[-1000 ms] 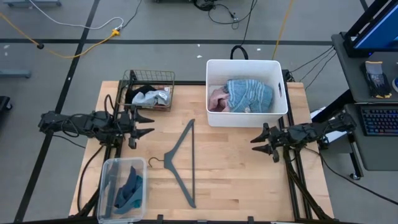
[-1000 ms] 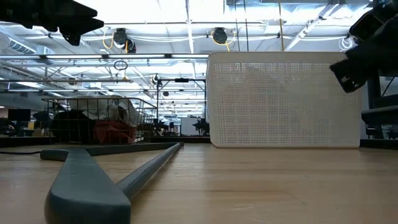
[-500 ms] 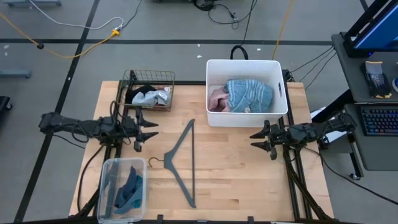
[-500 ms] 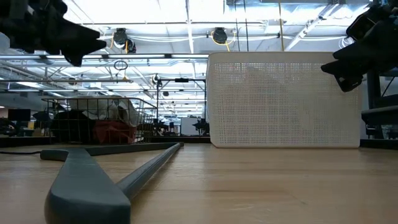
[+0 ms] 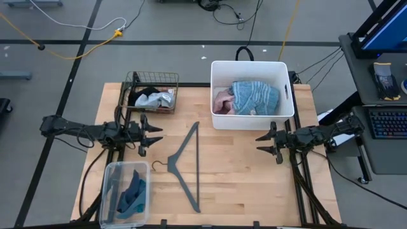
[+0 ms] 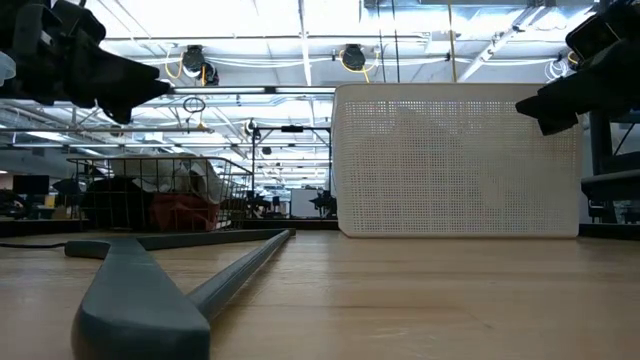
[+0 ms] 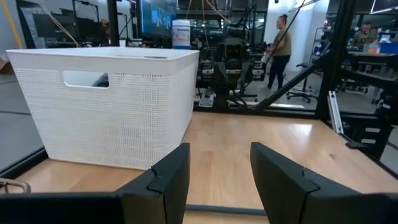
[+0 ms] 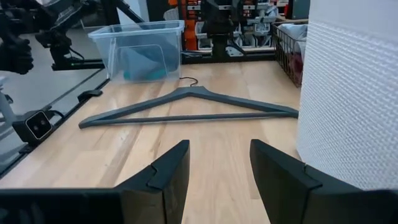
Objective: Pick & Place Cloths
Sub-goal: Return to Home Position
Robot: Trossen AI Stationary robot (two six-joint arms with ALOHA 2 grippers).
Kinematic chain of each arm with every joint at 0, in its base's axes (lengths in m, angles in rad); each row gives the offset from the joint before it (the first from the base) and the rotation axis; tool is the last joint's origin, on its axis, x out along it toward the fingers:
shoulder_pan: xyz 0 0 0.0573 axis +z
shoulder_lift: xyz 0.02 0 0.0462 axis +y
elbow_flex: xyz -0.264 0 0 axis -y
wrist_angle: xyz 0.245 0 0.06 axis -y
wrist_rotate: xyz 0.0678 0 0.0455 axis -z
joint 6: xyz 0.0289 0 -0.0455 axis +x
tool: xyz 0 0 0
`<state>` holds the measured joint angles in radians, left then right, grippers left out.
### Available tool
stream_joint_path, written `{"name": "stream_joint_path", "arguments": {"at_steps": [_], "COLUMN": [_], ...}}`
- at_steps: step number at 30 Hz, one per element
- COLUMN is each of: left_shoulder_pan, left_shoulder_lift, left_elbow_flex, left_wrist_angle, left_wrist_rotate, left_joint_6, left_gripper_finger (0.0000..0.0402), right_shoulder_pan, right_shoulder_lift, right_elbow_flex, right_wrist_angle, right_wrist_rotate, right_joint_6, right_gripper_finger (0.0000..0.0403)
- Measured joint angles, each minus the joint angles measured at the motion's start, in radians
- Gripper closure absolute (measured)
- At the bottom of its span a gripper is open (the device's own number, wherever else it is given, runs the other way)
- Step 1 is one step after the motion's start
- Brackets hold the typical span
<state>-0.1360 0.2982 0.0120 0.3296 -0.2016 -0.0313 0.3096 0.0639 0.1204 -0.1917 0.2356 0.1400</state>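
Homing step, I judge. My left gripper (image 5: 158,135) at mid-left and right gripper (image 5: 259,144) at mid-right are both partly open, empty. Cloths (image 5: 254,97) lie in white bin (image 5: 252,63) upper right, wire basket (image 5: 152,74), clear tub (image 5: 105,191). Next: retract, avoiding hanger (image 5: 183,141).

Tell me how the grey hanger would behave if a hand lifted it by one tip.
The hanger looks rigid: its thin arms run straight, so it likely keeps its shape. As a slim open frame, it is probably light. Gripped at a tip, it may swing or pivot, since most of its length lies beyond.
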Motion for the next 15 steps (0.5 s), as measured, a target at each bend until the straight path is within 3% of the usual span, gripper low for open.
{"name": "stream_joint_path", "arguments": {"at_steps": [6,15], "left_shoulder_pan": [0.0,0.0], "left_shoulder_lift": [-0.044,-0.208], "left_elbow_flex": [0.002,0.029], "left_wrist_angle": [-0.041,-0.252], "left_wrist_rotate": [-0.014,-0.028], "left_joint_6": [0.014,0.034], "left_gripper_finger": [0.0231,0.0231], "right_shoulder_pan": [0.0,0.0], "right_shoulder_lift": [0.0,0.0], "right_elbow_flex": [0.0,-0.001], "right_wrist_angle": [0.0,0.0], "right_wrist_rotate": [0.0,0.0], "right_joint_6": [0.002,-0.004], "right_gripper_finger": [0.0241,0.0243]}}
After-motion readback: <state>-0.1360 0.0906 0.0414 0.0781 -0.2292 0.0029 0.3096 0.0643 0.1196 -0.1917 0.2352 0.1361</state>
